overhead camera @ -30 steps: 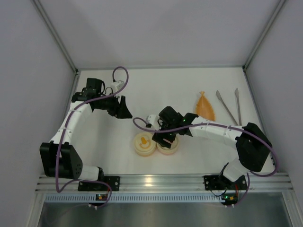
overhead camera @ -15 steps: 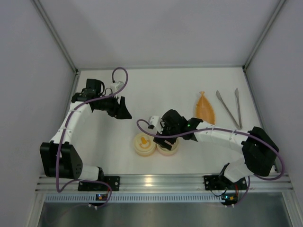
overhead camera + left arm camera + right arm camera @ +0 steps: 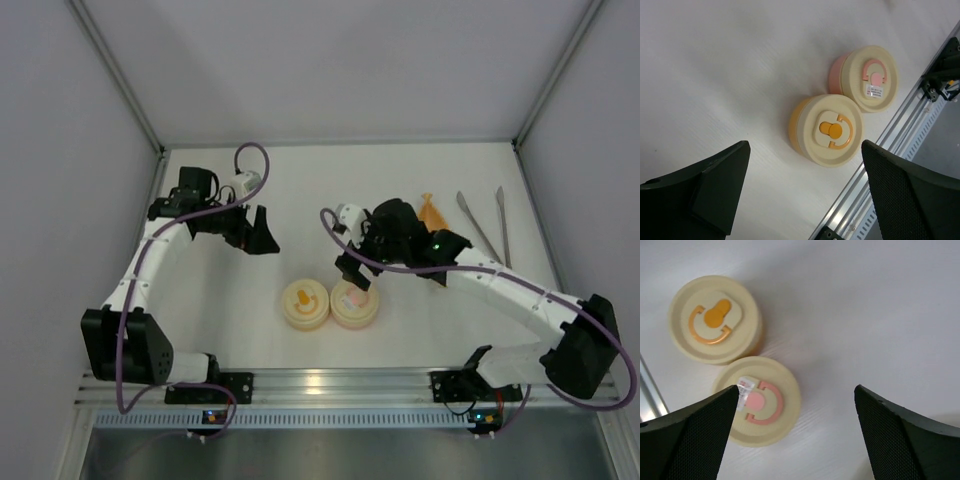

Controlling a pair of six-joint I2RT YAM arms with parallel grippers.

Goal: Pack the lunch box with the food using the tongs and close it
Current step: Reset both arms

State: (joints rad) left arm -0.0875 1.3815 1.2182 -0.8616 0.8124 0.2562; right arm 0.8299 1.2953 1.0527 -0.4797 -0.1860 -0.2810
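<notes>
The lunch box (image 3: 355, 304) stands near the table's front middle with its cream, pink-marked lid on; it also shows in the wrist views (image 3: 870, 77) (image 3: 757, 401). My right gripper (image 3: 354, 274) (image 3: 796, 390) hovers open just above and behind it, holding nothing. Far to the left, my left gripper (image 3: 257, 234) (image 3: 805, 165) hangs open and empty. The orange food bag (image 3: 431, 211) lies at the back right, mostly hidden by my right arm. Beside it to the right lie the silver tongs (image 3: 480, 228).
A second round cream container with an orange mark on its lid (image 3: 306, 303) (image 3: 827, 131) (image 3: 715, 319) touches the lunch box on its left. The aluminium rail (image 3: 330, 382) runs along the near table edge. White walls enclose the table.
My right gripper has lifted off the lunch box, moved back and right, and opened wider. My left gripper has opened wider in place.
</notes>
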